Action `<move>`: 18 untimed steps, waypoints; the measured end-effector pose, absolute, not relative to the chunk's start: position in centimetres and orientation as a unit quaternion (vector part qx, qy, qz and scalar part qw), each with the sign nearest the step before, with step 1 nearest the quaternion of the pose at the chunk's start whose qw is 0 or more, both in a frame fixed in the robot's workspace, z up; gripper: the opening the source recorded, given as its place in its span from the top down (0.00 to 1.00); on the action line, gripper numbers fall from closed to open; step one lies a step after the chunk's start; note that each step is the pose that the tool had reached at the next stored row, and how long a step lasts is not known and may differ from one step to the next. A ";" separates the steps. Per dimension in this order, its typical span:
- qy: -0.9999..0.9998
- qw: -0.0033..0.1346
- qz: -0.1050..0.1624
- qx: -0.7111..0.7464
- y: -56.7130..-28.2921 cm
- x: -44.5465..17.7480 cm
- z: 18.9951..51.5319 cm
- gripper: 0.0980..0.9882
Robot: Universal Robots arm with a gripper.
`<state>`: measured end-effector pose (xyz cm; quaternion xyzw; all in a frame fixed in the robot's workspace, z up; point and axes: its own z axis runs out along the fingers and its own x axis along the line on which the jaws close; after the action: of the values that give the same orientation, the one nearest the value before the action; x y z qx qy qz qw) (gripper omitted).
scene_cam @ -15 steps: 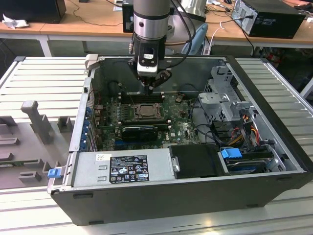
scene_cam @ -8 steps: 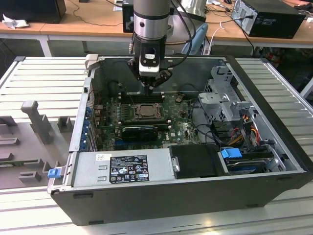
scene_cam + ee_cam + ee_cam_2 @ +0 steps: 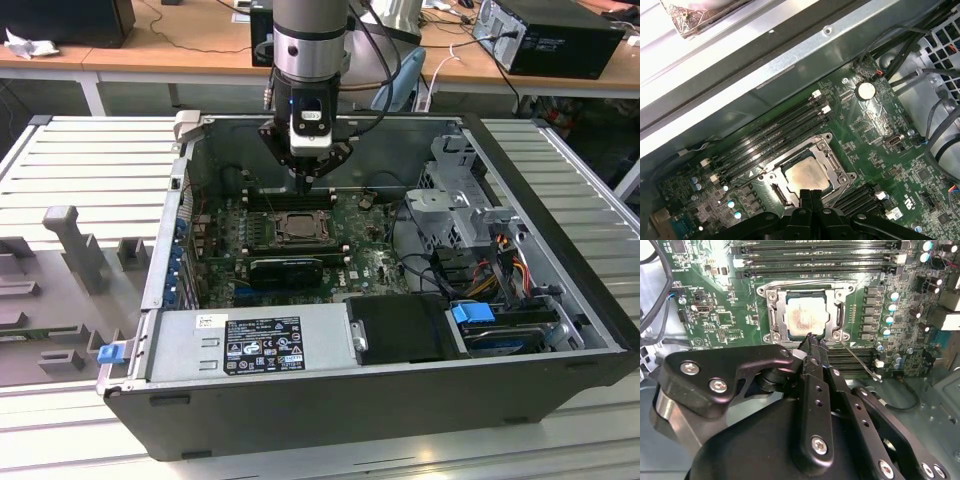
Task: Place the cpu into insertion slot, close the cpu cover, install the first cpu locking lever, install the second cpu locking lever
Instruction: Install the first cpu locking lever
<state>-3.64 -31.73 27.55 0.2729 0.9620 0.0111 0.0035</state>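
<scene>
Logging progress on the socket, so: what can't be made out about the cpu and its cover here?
1. Second wrist view: the shut fingers hide one edge of the cpu cover.
2. First wrist view: the fingers cover one corner of the cpu.
3. Exterior view: the insertion slot is too small to tell whether anything is latched.

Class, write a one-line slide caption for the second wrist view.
Gripper, fingers shut, beside the cpu, which sits under the lowered cpu cover; one wire locking lever sticks out free.
</scene>
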 end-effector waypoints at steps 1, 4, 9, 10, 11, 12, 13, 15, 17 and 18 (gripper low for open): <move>0.963 0.003 0.011 0.269 -31.7 -3.6 27.6 0.99; 0.966 0.003 0.011 0.259 -31.7 -3.6 27.6 0.99; 0.971 0.003 0.011 0.237 -31.7 -3.6 27.6 0.99; 0.973 0.003 0.011 0.231 -31.7 -3.6 27.6 0.99; 0.974 0.003 0.011 0.227 -31.7 -3.6 27.6 0.99; 0.974 0.003 0.011 0.224 -31.7 -3.6 27.6 0.99; 0.976 0.003 0.011 0.218 -31.7 -3.6 27.6 0.99; 0.977 0.003 0.011 0.212 -31.7 -3.6 27.6 0.99; 0.979 0.003 0.011 0.203 -31.7 -3.6 27.6 0.99; 0.979 0.003 0.011 0.201 -31.7 -3.6 27.6 0.99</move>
<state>-3.64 -31.73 27.55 0.2013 0.9795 0.0113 0.0027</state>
